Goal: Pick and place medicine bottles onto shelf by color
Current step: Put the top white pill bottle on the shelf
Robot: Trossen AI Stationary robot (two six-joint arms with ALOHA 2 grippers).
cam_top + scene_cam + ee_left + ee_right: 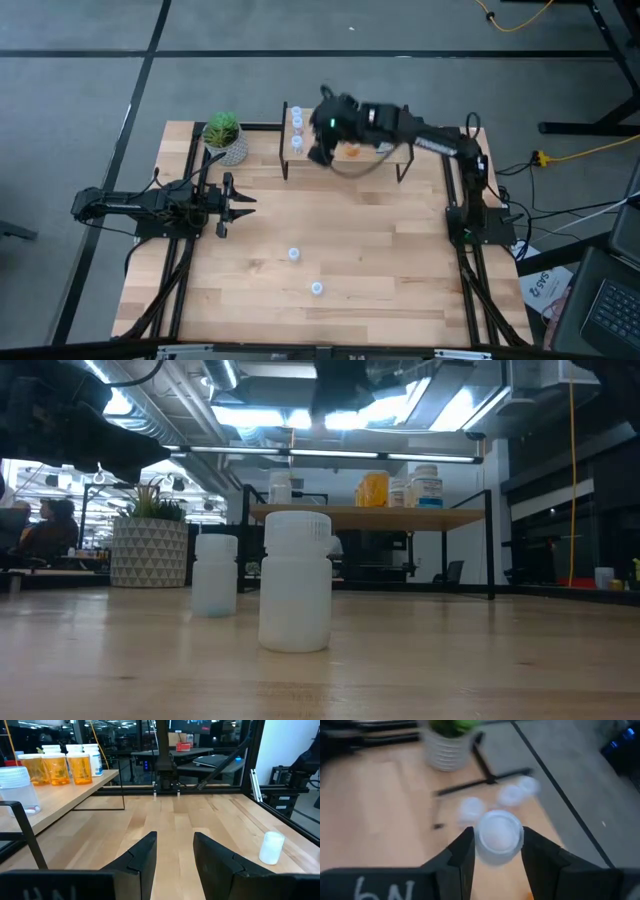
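While a pale bottle (498, 836) sits clamped between the right gripper's (496, 851) fingers above the shelf (385, 152), two more stand on the table (380, 250) — the left gripper (173, 856) waits beside the plant (224, 135), jaws apart, empty.

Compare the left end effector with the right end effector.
The left end effector is open and empty, well above the table's left side; the right end effector is shut on a pale bottle above the shelf. The left arm is drawn back, the right arm stretched out. Both have two dark fingers.
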